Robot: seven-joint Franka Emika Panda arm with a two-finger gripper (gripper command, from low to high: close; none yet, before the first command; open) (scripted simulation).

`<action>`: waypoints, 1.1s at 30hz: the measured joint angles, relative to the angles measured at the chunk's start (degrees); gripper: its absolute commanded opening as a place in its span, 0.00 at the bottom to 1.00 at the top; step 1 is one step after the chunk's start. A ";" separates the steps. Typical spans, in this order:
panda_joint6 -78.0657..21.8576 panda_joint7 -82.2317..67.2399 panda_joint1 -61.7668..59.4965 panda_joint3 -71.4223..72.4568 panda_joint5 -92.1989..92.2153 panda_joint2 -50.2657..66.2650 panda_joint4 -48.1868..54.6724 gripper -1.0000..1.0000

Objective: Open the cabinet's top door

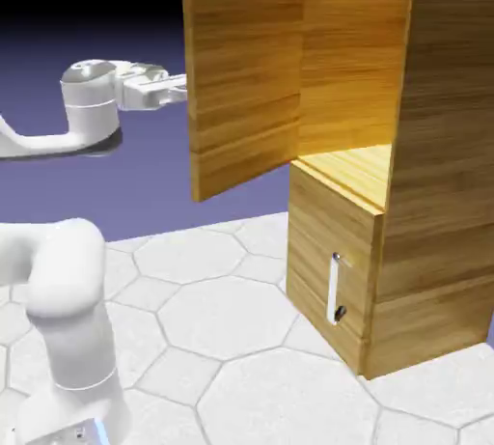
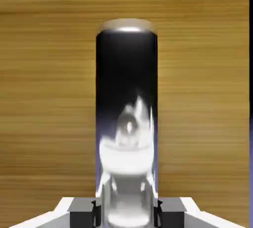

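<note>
White arm's base on the hex-tiled desk (image 1: pixel 222 327), tool (image 2: pixel 126 211) clenched on the silver handle (image 2: pixel 126 123), top door (image 1: pixel 241 86) swung wide open, cabinet (image 1: pixel 425 192) beyond, lower door (image 1: pixel 323 264) shut.

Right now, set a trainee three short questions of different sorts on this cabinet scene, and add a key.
1. True or false: the top door stands swung out from the cabinet, so the upper compartment shows.
2. Multiple choice: in the hand view, what sits between the fingertips of the gripper? A) the door's edge B) the silver bar handle C) nothing
3. Fill in: the lower door is ____, with its short handle untouched.

Key: 1 true; 2 B; 3 shut
</note>
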 measured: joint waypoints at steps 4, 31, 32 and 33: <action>-8.87 -1.17 -6.98 5.89 4.12 0.65 8.19 0.00; -14.59 -17.90 -28.25 8.44 21.97 -18.96 21.12 0.00; -16.57 -18.13 -29.69 8.83 22.06 -18.84 23.19 0.00; -18.52 -18.34 -31.15 9.18 22.14 -18.74 25.27 0.00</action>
